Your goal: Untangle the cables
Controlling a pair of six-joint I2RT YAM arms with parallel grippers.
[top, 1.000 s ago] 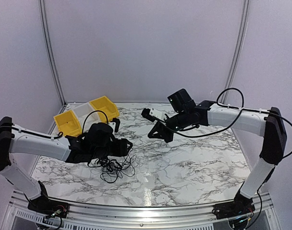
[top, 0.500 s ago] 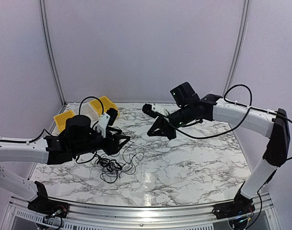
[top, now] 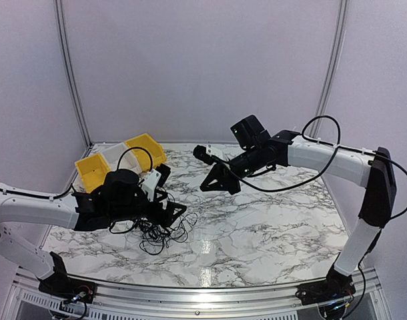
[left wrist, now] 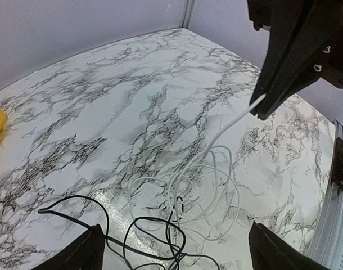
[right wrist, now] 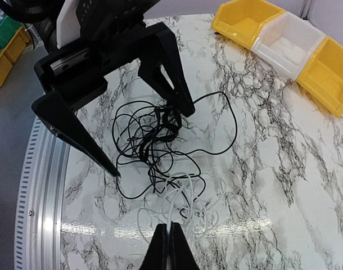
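Left claw [right wrist: 152, 142] spread over cables [top: 157, 235], right claw [right wrist: 167, 229] pinching white cable [left wrist: 228, 126]

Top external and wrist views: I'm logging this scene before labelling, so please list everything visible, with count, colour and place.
black cables: count unclear, black, tangled heap left of centre
white cable: one, white, loops beside that heap, one end lifted
yellow bins: two, yellow, far left corner, outer two of a row of three
white bin: one, white, middle of that row
table: one, white marble with grey veins
left gripper: one, black, open above the black heap
right gripper: one, black, shut on the white cable
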